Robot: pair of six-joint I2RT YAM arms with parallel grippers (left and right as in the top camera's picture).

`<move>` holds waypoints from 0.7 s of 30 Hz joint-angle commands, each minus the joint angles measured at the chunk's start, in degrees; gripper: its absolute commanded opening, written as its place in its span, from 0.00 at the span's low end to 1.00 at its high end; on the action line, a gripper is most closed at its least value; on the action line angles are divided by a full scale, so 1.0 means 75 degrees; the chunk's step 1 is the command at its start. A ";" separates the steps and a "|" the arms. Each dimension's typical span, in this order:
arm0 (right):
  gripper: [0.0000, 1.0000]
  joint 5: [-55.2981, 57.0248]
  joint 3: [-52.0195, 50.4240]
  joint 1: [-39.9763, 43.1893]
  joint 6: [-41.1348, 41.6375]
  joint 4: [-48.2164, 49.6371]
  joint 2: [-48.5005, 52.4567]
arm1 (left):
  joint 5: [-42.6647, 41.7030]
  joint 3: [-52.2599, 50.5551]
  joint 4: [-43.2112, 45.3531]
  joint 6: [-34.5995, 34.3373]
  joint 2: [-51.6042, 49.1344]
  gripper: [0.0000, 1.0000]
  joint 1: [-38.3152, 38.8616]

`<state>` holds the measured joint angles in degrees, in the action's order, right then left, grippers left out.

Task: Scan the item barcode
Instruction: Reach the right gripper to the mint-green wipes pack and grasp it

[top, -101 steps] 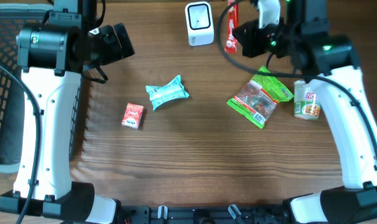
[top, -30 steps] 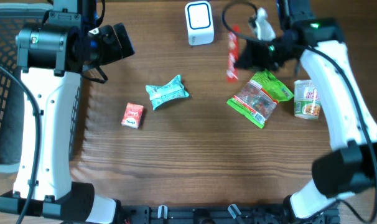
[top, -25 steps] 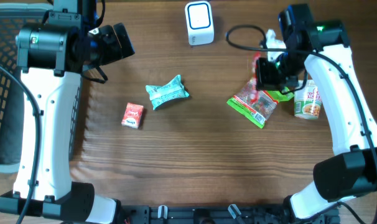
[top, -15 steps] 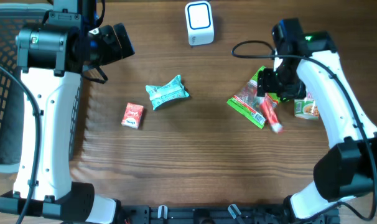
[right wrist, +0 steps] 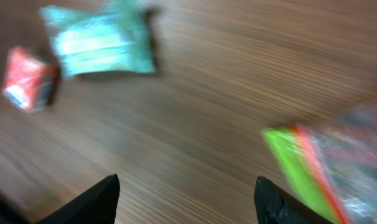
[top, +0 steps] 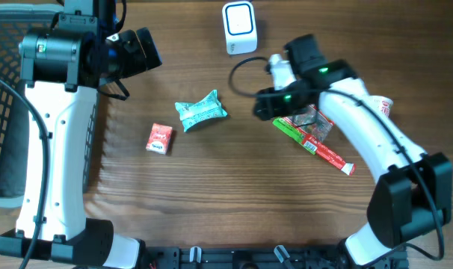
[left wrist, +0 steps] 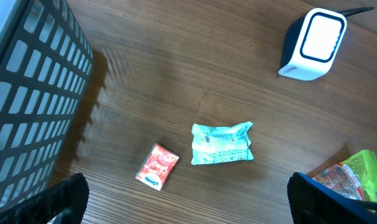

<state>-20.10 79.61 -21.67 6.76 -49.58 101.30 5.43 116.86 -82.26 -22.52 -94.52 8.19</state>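
Overhead straight down, wrist views angled down, all sharing teal packet (left wrist: 223, 143)

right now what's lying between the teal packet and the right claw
Nothing: only bare table between the teal packet and the right claw, seen overhead and in the right wrist view.

1. Table (top: 226, 209): brown wood grain, bare across the near half.
2. Basket (top: 2, 112): dark mesh, at the far left edge; grid wall plain in the left wrist view (left wrist: 27, 93).
3. Teal packet (top: 201, 110): crumpled, lying flat left of centre (left wrist: 223, 144); blurred in the right wrist view (right wrist: 101, 38).
4. Red box (top: 159, 139): small, flat, near the packet on its left and nearer side, apart from it (left wrist: 157, 167).
5. Green bag (top: 314, 125): clear-fronted snack bag, right of centre, partly covered (left wrist: 353, 174).
6. Cup (top: 383, 104): right of the bag, mostly hidden.
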 commanded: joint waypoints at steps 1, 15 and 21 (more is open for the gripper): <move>0.70 -0.0417 -0.0017 -0.0705 0.0318 0.0653 0.0067 | -0.0035 0.0020 0.0003 0.0152 0.0003 1.00 -0.0035; 0.63 -0.0597 -0.0017 -0.1457 0.0781 0.4368 0.1448 | -0.0035 0.0020 0.0000 0.0152 0.0003 1.00 -0.0035; 0.56 -0.0723 -0.0017 -0.1953 0.0752 0.6108 0.2973 | -0.0035 0.0020 0.0000 0.0152 0.0003 1.00 -0.0035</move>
<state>-23.97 79.53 -33.80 12.34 -8.16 117.86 5.45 116.86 -82.21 -22.52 -94.52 8.19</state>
